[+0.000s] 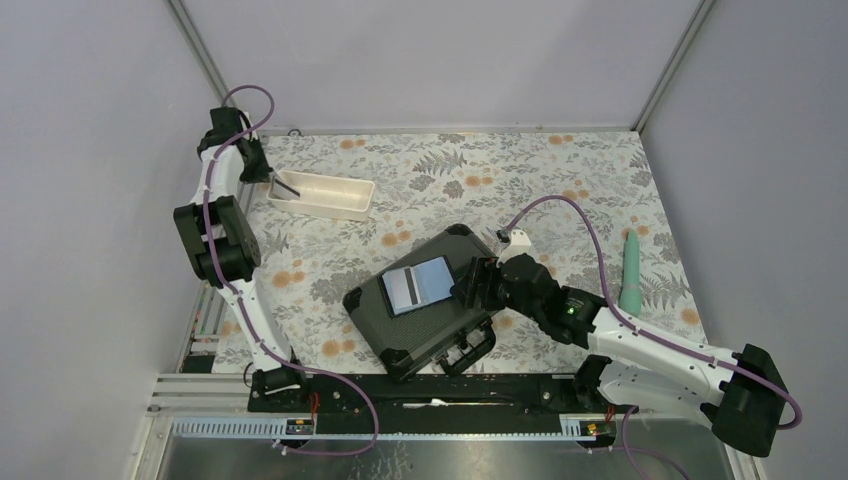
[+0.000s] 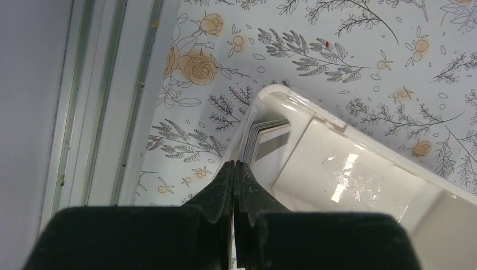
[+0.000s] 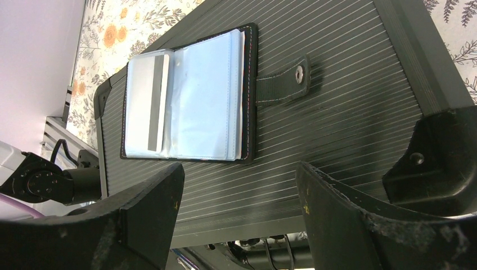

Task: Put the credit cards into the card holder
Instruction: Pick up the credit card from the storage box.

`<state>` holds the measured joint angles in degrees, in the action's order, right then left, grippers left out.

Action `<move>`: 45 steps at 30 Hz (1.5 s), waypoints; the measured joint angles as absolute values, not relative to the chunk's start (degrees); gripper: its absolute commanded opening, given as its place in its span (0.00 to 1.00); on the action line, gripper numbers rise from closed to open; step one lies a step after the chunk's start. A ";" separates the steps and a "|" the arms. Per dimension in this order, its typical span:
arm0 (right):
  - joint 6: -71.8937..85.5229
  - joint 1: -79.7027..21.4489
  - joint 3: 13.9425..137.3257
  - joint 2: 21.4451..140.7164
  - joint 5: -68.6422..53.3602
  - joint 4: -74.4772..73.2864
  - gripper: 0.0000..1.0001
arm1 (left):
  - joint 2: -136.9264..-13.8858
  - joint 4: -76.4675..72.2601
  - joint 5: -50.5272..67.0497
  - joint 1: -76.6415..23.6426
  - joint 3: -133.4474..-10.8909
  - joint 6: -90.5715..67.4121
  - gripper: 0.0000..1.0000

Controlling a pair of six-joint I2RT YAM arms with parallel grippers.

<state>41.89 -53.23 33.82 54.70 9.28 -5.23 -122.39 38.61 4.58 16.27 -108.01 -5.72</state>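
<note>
Nearest me, my right hand hangs with its fingers spread wide and nothing between them. It is over the ribbed lid of the large black hard case with a handle. On that lid lies the small black folding card holder, opened flat with its grey-blue pockets up. Taking 12 o'clock as straight away from my bases, its snap tab reaches toward 3 o'clock, where this hand waits. One pale card with a dark stripe already sits in the 9 o'clock pocket.

Farther off, at about 10 o'clock from the case, my left hand is pressed fully closed. Its tips are down in the end of the long white rectangular tray, right against the thin plastic credit cards standing on edge there. I cannot tell whether one card's edge is caught between my fingers.

I take the step in hand to be drawing a single card out. To do it well I would lift straight up until the card clears the tray's end wall, and check that no neighbour comes with it. Then I would swing toward 4 o'clock for the holder, where my right hand could pin the tab.

The grey side wall stands close at my left hand's 9 o'clock, so there is little room that way. The flower-printed surface between tray and case gives an open path. A pale green cylinder lies well apart, at 3 o'clock of the case.
</note>
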 measured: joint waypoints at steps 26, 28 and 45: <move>42.35 -53.23 32.93 54.04 9.26 -4.05 0.78 | -111.31 34.54 3.16 17.61 -102.61 -6.22 0.00; 42.33 -53.23 32.93 53.98 9.23 -4.08 0.79 | -107.61 33.08 2.79 17.72 -101.43 -6.55 0.00; 33.87 -47.68 37.47 51.62 1.63 -5.89 0.88 | -83.35 29.45 11.18 5.87 -84.38 -14.00 0.00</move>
<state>33.87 -47.68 37.47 51.62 1.63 -5.89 -83.35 29.45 11.18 5.87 -84.38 -14.00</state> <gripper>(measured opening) 0.877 0.014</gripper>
